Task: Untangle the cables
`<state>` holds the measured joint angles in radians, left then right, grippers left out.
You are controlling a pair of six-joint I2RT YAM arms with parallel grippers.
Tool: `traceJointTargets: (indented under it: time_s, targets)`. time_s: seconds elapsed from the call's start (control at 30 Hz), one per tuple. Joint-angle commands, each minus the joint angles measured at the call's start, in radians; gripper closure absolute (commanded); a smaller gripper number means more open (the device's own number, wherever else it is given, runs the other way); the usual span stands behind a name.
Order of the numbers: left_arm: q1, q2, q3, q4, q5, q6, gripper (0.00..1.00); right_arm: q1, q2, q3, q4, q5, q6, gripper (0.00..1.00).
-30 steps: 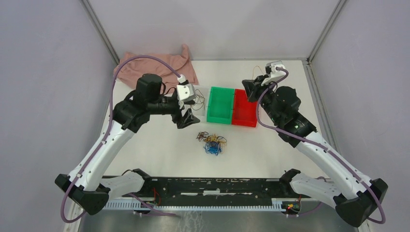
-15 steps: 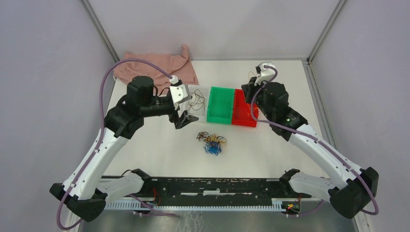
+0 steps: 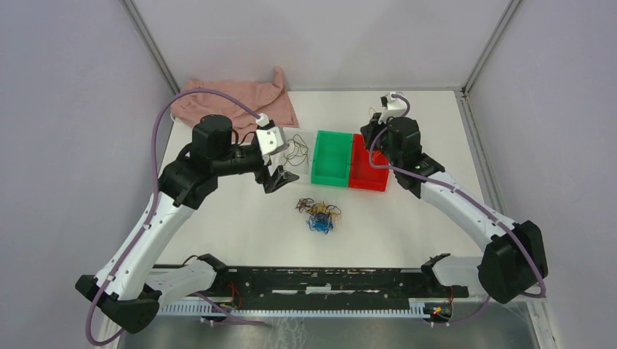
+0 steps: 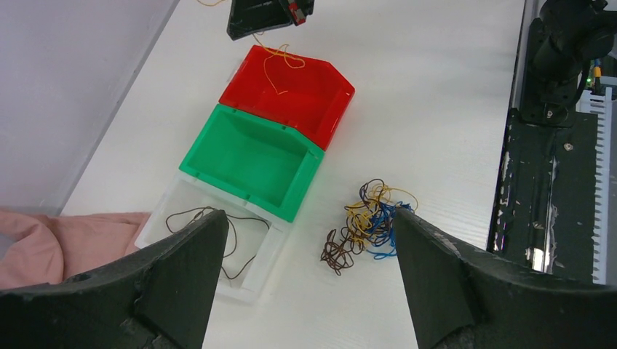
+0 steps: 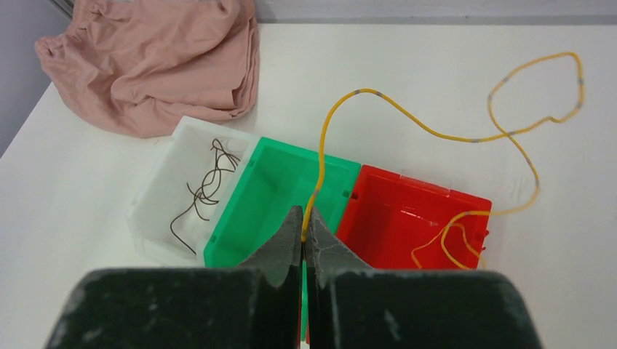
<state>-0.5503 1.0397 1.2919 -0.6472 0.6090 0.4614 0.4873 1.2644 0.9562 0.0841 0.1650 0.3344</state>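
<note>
Since approx. 1 s ago your right arm has swung in toward the bins. The right gripper [image 5: 303, 222] now hangs over the red bin [image 5: 426, 191], w/ its jaws pinched tight on one yellow cable [image 5: 407, 116]. This cable rises from the jaws, runs out in a wide loop over the table [image 5: 407, 51], and its lower end already curls inside the red bin.

Your left arm has stayed nearly still beside the clear bin [image 4: 156, 231], which has a dark brown cable [image 4: 218, 218] lying in it. The left gripper [image 4: 309, 233] went wide and carries nothing.

So I judge that one strand is sorted, brown in clear, and a second, yellow to red, needs only a release. The green bin [image 4: 251, 193] has nothing in it yet.

The tangle [image 4: 367, 225] of yellow, blue and brown strands lies on the table just on the near side of the bins, between the arms. Neither gripper touches it. How many strands remain in it I cannot count, they are too fine in these views, but it looks like most of the work is still there.
</note>
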Motion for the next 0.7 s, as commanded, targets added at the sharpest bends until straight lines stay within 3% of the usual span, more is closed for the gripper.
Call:
traceJointTargets:
  time_s: [0.0, 0.5, 0.67]
  targets:
    - [-0.001, -0.019, -0.001, 0.047, -0.006, -0.018, 0.10, -0.018, 0.051, -0.028, 0.070, -0.063, 0.069, 0.99]
    - [-0.001, -0.026, -0.008, 0.048, -0.017, -0.008, 0.09, -0.061, 0.214, -0.067, -0.021, -0.077, 0.213, 0.99]
    - [0.000, -0.026, -0.009, 0.050, -0.017, -0.009, 0.10, -0.115, 0.302, -0.011, -0.085, -0.171, 0.249, 0.99]
